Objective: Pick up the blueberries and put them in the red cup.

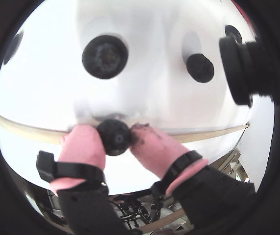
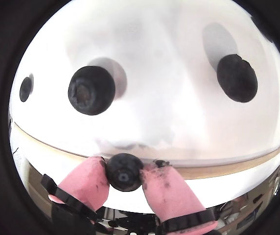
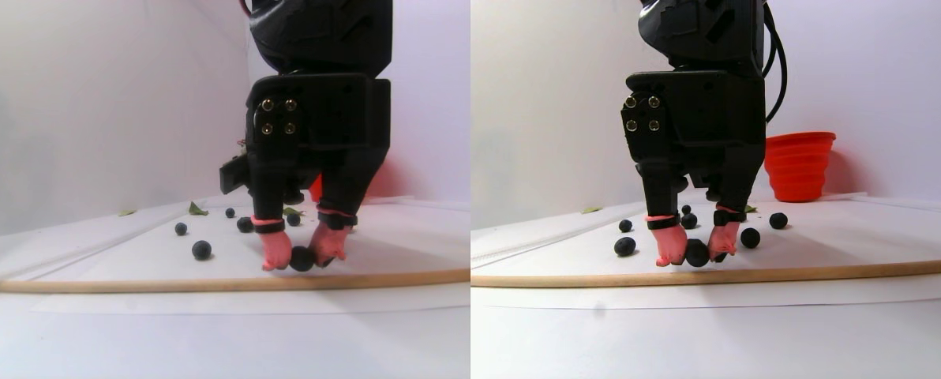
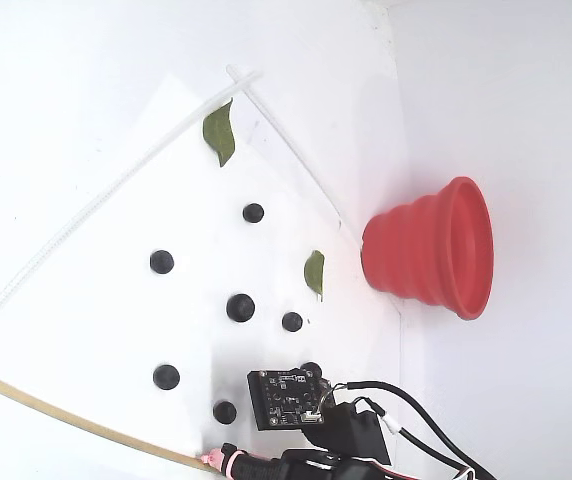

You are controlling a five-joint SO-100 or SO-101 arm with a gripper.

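A blueberry (image 2: 124, 172) sits squeezed between the two pink-tipped fingers (image 1: 83, 147) of the gripper (image 3: 302, 257), which is narrowed down onto it right at the wooden strip (image 3: 202, 283) edging the white board (image 4: 116, 300); the tips are low, and whether the berry has left the surface cannot be told. Just beyond the fingers, both wrist views show several more blueberries (image 2: 91, 90) lying loose, to either side, well clear of the grip. Farther out, the stereo pair view shows what the wrist cameras miss: the red cup (image 3: 799, 166) standing upright behind the gripper and off to the right in that view, with loose berries and a green leaf (image 4: 220, 132) between. By these pictures, the carry must go away from the wooden strip, up and across the scattered fruit to the cup's wide rim.
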